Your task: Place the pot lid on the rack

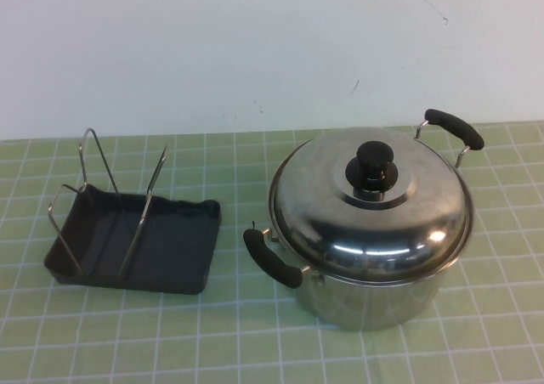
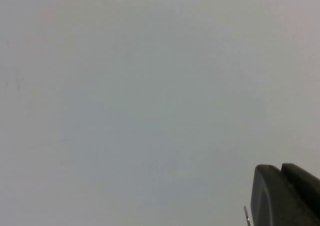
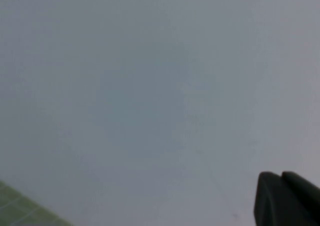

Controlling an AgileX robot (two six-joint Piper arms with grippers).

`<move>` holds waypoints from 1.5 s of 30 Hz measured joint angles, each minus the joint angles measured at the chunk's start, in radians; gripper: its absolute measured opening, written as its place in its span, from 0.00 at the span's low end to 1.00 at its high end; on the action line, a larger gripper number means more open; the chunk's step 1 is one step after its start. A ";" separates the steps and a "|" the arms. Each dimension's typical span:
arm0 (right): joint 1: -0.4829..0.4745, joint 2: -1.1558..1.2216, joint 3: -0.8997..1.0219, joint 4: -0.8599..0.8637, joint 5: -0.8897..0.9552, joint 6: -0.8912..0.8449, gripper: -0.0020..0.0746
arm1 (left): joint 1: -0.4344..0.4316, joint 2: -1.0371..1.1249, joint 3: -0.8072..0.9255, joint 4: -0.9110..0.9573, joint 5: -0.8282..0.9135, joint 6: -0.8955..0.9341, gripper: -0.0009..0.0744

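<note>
Steel pot lid sits closed on the pot, rack well left of the pot; rigid, slick dome, so I'd take the black knob. Left gripper and right gripper face the wall; both are shut, empty

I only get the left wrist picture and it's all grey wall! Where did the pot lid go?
Observer: The pot lid sits flat on the pot, on the robot's right side of the table.
Operator: Is the rack near it?
Observer: The rack stands on the pot's left, apart from it, nothing in it.
Operator: Is my arm close?
Observer: No arm shows in the high view. The left gripper and the right gripper each show only as a dark edge in their own wrist views, facing the wall.
</note>
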 joint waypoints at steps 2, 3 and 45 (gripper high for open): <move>0.006 0.120 -0.014 -0.068 -0.110 0.027 0.02 | 0.000 0.012 0.000 -0.013 0.026 0.009 0.01; 0.014 0.172 -0.022 -0.083 -0.137 0.039 0.02 | 0.000 0.016 0.000 -0.026 0.036 0.010 0.01; 0.468 0.803 -0.312 0.232 0.141 -0.178 0.87 | 0.000 0.034 0.084 -0.313 0.070 0.013 0.01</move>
